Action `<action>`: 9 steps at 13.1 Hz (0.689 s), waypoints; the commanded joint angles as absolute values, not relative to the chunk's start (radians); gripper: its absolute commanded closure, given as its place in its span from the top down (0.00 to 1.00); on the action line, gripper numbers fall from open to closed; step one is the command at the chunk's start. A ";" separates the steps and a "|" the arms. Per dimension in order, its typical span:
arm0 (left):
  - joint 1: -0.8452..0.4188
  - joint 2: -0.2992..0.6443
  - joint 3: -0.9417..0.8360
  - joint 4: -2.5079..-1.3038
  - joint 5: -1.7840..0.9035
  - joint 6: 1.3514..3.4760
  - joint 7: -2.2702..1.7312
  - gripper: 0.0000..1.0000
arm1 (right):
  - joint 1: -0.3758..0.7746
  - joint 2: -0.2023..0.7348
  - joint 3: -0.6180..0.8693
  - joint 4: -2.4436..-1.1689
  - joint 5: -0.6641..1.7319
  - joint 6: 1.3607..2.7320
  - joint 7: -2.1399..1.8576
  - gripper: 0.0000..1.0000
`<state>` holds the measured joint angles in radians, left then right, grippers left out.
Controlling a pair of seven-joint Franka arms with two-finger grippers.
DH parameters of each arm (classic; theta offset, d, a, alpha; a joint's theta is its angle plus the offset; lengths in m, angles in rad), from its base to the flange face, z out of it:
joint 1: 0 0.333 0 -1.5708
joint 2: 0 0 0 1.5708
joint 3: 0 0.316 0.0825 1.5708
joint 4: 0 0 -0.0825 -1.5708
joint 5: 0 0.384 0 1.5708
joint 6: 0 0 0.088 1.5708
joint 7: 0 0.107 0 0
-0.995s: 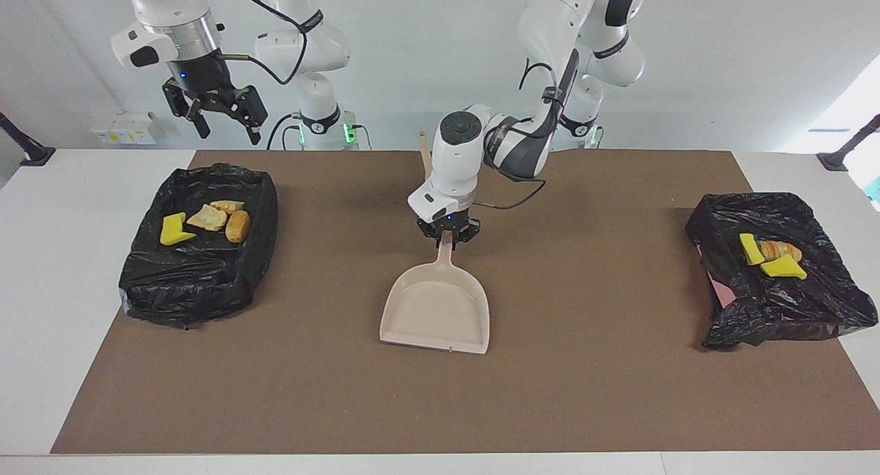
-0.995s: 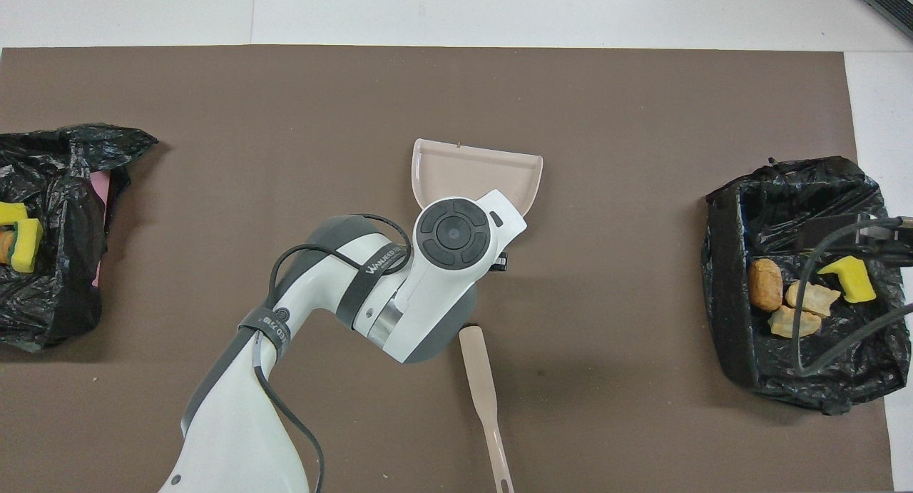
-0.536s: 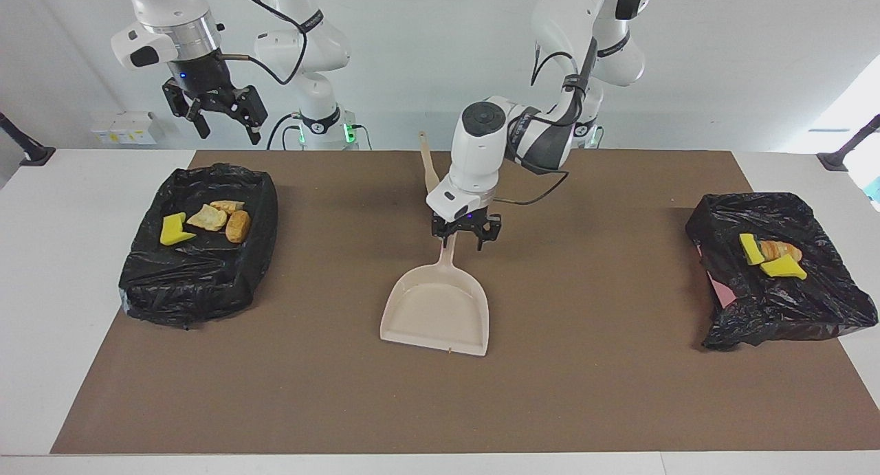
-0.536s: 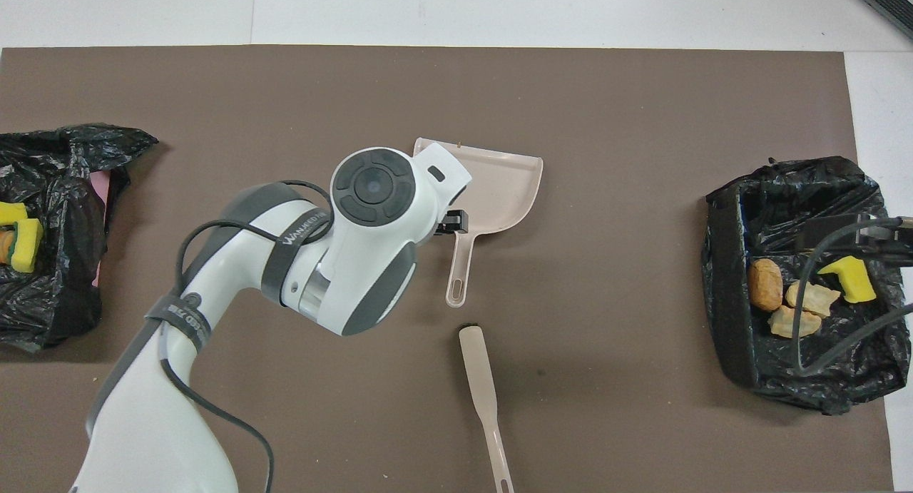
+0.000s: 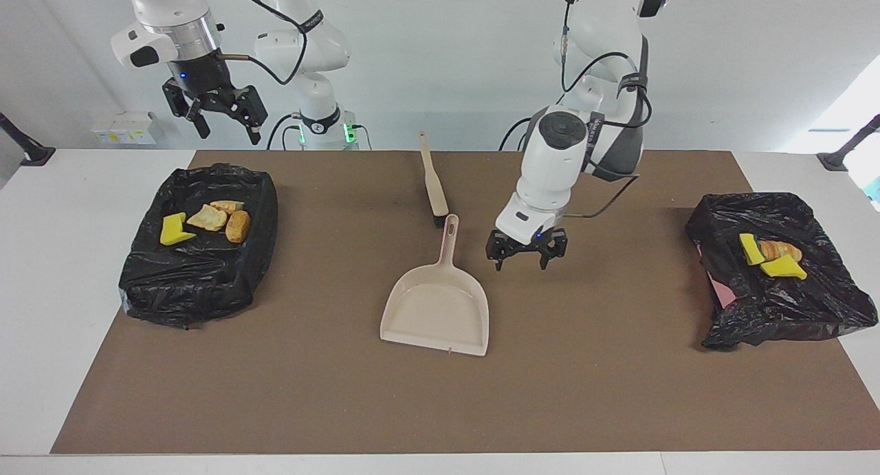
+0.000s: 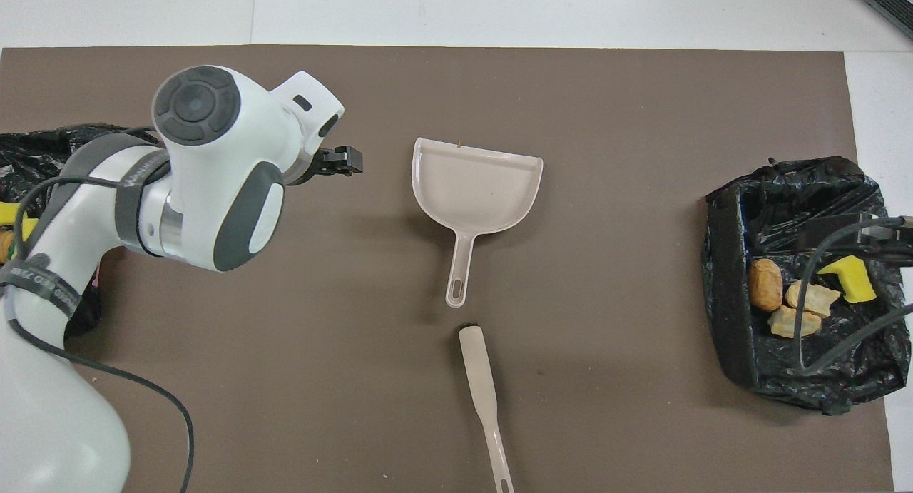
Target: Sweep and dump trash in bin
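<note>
Left claw [image 5: 526, 253], fingers spread and empty, moves well above the brown mat [image 5: 619, 392], some way from the handle of the beige plastic dustpan [image 5: 436, 310] and on the side toward the left arm's end of the surface. The dustpan lies flat and empty; the beige long-handled brush [image 5: 433, 183] lies in line with its handle, nearer to the robots. Right claw [image 5: 216, 111], fingers also spread and empty, waits high above the black-bagged bin [image 5: 199, 282] at the right arm's end.

The trash, yellow foam wedges and golden-brown bread-like lumps, sits in two lots: four pieces [image 5: 206, 222] in the bin under the right claw, the rest [image 5: 770, 255] on the crumpled black-bagged bin [image 5: 790, 303] toward the left arm's end from the left claw.

Risks, as judged: the second lot sits shallow on loose plastic and could slide out if the bag is nudged; a low swing of the left claw could knock the dustpan handle.

Unclear: the exact count in the second lot, the brush's bristles, and, in the overhead view, most of that bin behind the left arm.
</note>
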<state>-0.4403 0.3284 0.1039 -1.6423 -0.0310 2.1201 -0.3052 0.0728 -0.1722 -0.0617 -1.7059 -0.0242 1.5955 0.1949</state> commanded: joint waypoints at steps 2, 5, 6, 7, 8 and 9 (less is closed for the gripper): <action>-0.332 0.293 0.087 -1.643 -0.049 2.059 -0.172 1.00 | 0.061 -0.187 -0.058 -1.723 -0.023 1.598 0.189 1.00; -0.209 0.270 0.086 -1.643 -0.142 2.004 -0.007 1.00 | 0.061 -0.187 -0.058 -1.724 -0.023 1.598 0.189 1.00; -0.175 0.259 0.086 -1.641 -0.144 1.976 0.032 1.00 | 0.061 -0.187 -0.058 -1.724 -0.023 1.598 0.190 1.00; -0.145 0.252 0.087 -1.641 -0.144 1.951 0.070 1.00 | 0.061 -0.187 -0.058 -1.724 -0.023 1.598 0.190 1.00; -0.120 0.235 0.090 -1.641 -0.144 1.928 0.110 1.00 | 0.061 -0.187 -0.058 -1.724 -0.023 1.598 0.190 1.00; -0.100 0.224 0.094 -1.641 -0.144 1.908 0.124 1.00 | 0.063 -0.187 -0.058 -1.724 -0.023 1.598 0.190 1.00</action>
<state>-0.1345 0.2576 0.1020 -1.6401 -0.1280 1.9588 0.0807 0.0721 -0.1722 -0.0619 -1.7059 -0.0242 1.5955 0.1949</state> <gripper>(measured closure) 0.000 0.000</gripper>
